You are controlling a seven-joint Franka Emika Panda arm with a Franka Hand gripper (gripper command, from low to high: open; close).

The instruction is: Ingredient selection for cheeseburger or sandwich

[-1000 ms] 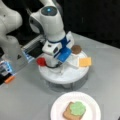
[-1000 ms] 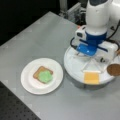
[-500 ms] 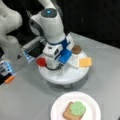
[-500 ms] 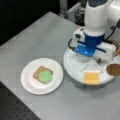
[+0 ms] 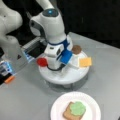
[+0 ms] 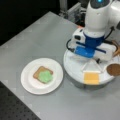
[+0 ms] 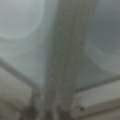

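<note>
In both front views a white plate (image 5: 92, 105) (image 6: 28, 83) carries a brown bread slice (image 5: 67, 114) (image 6: 38, 71) with green lettuce (image 5: 78, 108) (image 6: 45, 76) on top. A round white tray (image 5: 72, 75) (image 6: 75, 67) holds the yellow cheese square (image 5: 85, 61) (image 6: 91, 78), the dark-brown patty (image 5: 76, 49) (image 6: 113, 69) and the red tomato disc (image 5: 42, 62). My gripper (image 5: 59, 67) (image 6: 93, 62) is down on the tray's middle, between tomato and cheese. Its fingertips are hidden by the hand. The wrist view shows only the tray's white surface and ridges close up.
The arm's grey base (image 5: 12, 50) and a box with blue lights (image 5: 6, 68) stand at a front view's left. An orange piece (image 5: 10, 79) lies beside them. The grey table (image 6: 37, 37) ends in a dark edge at a front view's bottom left.
</note>
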